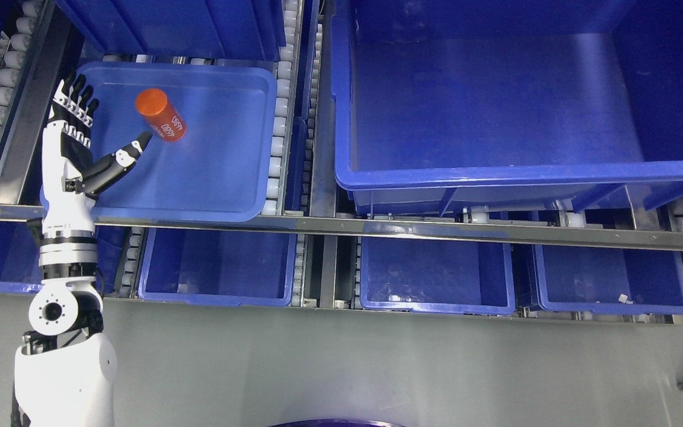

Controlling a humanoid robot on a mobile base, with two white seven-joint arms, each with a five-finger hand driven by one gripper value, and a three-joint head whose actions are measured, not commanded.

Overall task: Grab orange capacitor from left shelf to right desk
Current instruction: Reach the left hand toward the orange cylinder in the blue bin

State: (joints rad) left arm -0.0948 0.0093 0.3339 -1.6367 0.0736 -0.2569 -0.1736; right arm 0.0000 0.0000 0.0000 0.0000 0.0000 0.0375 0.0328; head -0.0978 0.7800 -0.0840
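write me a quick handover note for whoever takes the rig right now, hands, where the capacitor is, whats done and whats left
Left hand: open, fingers spread, raised over the left edge of the shallow blue tray on the shelf, thumb pointing toward the orange capacitor but not touching it.
Right hand: not in view.
Orange capacitor: standing upright in the tray's upper left part, just right of the hand.
Done: the reach to the tray.
Left: close on the capacitor, lift it out, carry it to the right desk, which is not in view.
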